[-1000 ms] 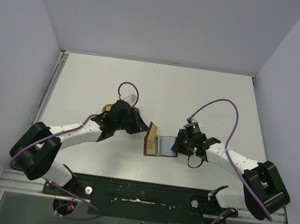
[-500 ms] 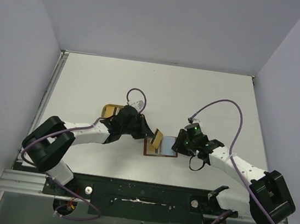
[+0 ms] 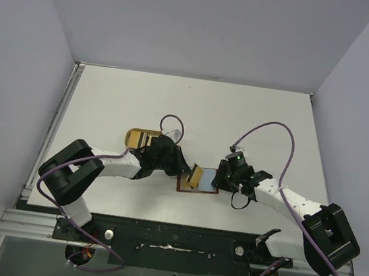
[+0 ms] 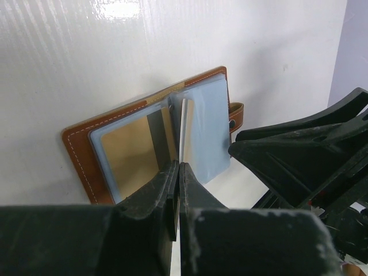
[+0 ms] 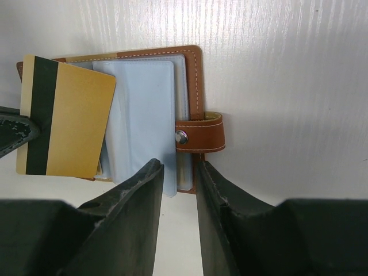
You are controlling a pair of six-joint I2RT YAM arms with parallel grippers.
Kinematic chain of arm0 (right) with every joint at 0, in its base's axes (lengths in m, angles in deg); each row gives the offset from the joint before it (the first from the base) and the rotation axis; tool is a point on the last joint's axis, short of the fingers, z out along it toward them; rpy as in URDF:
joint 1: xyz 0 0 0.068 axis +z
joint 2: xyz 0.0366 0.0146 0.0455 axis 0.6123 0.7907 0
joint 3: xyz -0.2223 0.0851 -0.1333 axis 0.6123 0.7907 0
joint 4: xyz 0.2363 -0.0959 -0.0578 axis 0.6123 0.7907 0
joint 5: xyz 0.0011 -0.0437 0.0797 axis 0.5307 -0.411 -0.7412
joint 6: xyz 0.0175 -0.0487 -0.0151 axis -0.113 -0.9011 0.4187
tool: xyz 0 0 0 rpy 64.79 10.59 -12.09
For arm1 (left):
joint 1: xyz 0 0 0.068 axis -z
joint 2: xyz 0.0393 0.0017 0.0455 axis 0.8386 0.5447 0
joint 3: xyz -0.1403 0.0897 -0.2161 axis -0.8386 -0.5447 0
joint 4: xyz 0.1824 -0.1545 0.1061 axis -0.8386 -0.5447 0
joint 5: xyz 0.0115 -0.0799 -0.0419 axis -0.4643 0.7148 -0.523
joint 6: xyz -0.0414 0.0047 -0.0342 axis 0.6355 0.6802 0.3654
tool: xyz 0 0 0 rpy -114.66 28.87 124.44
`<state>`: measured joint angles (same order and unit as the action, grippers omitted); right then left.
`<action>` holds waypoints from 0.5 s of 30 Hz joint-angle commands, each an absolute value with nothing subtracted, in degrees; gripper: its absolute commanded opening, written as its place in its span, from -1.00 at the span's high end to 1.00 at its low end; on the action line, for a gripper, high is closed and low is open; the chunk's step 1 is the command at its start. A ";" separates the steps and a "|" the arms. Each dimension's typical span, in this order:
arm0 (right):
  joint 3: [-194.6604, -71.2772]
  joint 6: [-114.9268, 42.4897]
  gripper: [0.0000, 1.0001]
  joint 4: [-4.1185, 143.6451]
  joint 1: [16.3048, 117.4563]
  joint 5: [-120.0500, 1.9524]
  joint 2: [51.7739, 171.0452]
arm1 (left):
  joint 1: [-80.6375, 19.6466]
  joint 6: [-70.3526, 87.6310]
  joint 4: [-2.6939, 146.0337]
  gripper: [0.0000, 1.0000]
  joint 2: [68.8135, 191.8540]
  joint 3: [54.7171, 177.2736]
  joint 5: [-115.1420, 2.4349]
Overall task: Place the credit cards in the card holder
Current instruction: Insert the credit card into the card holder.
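From above, my left gripper (image 3: 185, 172) shows its fingers reaching out to the card. My left arm also covers part of the tan tray (image 3: 138, 136), which lies left of the table's middle. In my left wrist view the card (image 4: 184, 129) is only a thin pale edge, and a tan face shows behind the wallet's left sleeve; I cannot tell whether that is a second card or a reflection. In my right wrist view my fingers (image 5: 138, 195) cut off the near edge of the wallet (image 5: 192, 86), and the card covers its left corner. The table (image 3: 242, 111) is white with a faint ribbed sheen, and plain lilac walls (image 3: 206, 25) close it in on three sides. The wallet lies open and flat near the table's near edge, about midway along it, with pale blue sleeves up and its strap (image 5: 201, 135) and stud (image 5: 181, 137) to my right. My left gripper is clamped on the gold card with the dark stripe, holding it tilted over the wallet's left half, close to the fold. My right gripper (image 5: 178, 167) has its jaws apart over the wallet's near edge; I cannot tell whether they touch it.
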<state>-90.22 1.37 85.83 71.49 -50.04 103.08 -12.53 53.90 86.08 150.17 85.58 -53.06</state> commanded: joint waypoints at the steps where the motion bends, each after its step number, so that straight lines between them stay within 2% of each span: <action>1: -90.70 0.88 0.40 83.18 71.08 -48.51 103.42 | -11.89 53.99 87.75 1.00 150.46 86.72 -55.46; 15: -88.65 2.49 0.43 81.24 71.15 -49.93 103.61 | -8.48 55.93 85.48 1.00 150.55 86.27 -61.52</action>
